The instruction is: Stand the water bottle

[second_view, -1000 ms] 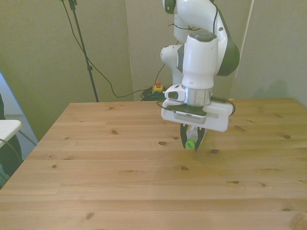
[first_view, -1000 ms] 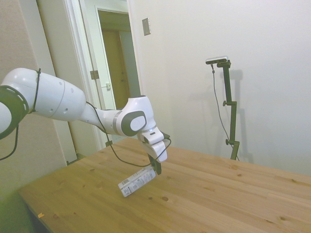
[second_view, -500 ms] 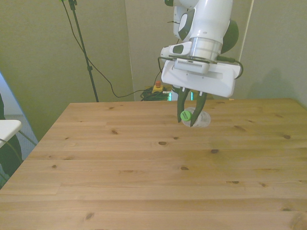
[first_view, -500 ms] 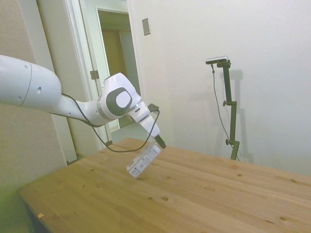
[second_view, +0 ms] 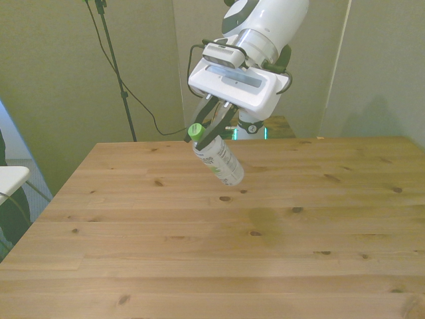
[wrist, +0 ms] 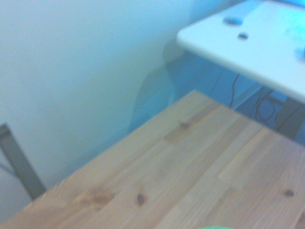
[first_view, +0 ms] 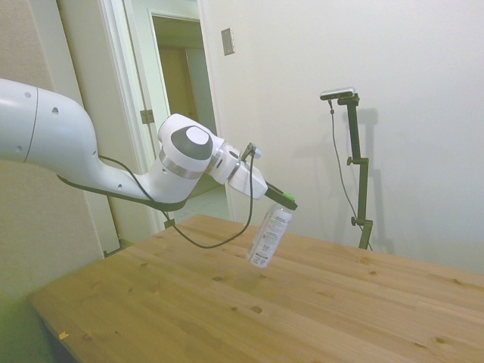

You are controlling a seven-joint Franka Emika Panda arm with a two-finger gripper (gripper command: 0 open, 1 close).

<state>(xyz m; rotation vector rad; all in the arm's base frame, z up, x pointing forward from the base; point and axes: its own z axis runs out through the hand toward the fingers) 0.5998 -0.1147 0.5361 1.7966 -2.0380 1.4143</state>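
Observation:
The water bottle [first_view: 269, 235] [second_view: 220, 160] is a slim clear bottle with a white printed label and a green cap. It hangs in the air above the wooden table [first_view: 318, 302] [second_view: 199, 252], tilted, cap end up and base end down. My gripper [first_view: 285, 201] [second_view: 199, 135] is shut on the bottle just below the cap. The base floats a little above the boards and touches nothing. In the wrist view only a sliver of green cap [wrist: 217, 227] shows at the picture's edge, over blurred table planks.
The wrist view shows a white table [wrist: 248, 47] beyond this table's edge and a pale wall. In the front view cables and a small red and yellow box [second_view: 217, 121] lie on the floor behind the table. A doorway [first_view: 178, 91] is behind the arm.
The arm has lifted the bottle off the table and swung it from lying nearly flat toward upright. The bottle has moved toward the front view's left and higher.

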